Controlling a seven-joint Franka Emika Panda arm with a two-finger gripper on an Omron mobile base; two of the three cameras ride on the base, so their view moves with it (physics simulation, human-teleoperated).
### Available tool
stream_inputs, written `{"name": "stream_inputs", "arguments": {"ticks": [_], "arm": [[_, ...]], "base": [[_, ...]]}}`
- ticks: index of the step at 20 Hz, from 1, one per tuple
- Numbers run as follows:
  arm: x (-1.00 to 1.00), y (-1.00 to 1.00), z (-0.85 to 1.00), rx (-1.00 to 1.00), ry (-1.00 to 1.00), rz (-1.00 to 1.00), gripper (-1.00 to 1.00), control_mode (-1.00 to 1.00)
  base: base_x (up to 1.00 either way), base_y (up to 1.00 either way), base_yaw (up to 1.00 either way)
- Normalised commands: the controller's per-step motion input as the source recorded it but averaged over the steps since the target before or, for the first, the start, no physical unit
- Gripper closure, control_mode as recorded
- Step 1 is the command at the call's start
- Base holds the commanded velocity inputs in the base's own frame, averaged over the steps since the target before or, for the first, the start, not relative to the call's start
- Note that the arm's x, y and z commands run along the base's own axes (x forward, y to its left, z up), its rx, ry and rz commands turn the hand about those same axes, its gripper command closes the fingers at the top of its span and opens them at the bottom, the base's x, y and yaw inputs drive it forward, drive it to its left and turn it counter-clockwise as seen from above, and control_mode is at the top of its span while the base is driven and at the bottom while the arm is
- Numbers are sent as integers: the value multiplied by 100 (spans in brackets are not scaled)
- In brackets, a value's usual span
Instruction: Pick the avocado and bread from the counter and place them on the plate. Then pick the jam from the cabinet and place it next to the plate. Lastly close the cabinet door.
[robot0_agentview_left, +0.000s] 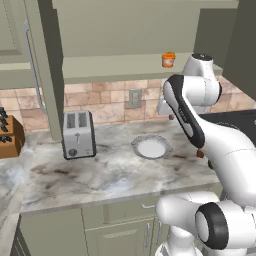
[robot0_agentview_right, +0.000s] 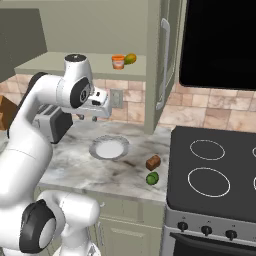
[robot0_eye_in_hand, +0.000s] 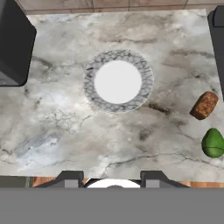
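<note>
Gripper (robot0_agentview_right: 95, 118) open and empty, hanging high over the plate (robot0_eye_in_hand: 118, 81). Avocado (robot0_eye_in_hand: 213, 142) and bread (robot0_eye_in_hand: 204, 105) sit on the counter (robot0_eye_in_hand: 78, 135), off to the right of the jaws in the hand view, bread just beyond avocado. Jam (robot0_agentview_right: 118, 62) is on the open cabinet (robot0_agentview_right: 80, 63) shelf.

A boxy silver two-slot toaster (robot0_agentview_left: 79, 135) stood near a brown wooden knife block (robot0_agentview_left: 10, 137), a grey wall socket (robot0_agentview_left: 135, 98) sat on the tiled backsplash, and a black glass cooktop (robot0_agentview_right: 215, 172) lay alongside.
</note>
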Motion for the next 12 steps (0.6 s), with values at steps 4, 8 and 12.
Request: {"name": "stream_inputs", "arguments": {"ticks": [4,8,12], "arm": [[-5,-10,-8,-2,-4,-1,-100,-100],[-21,-41,-26,-3,0,-8,-100,-100],[-36,-63,-34,-2,0,-13,-100,-100]], "base": [[0,0,0],[0,0,0],[0,0,0]]}}
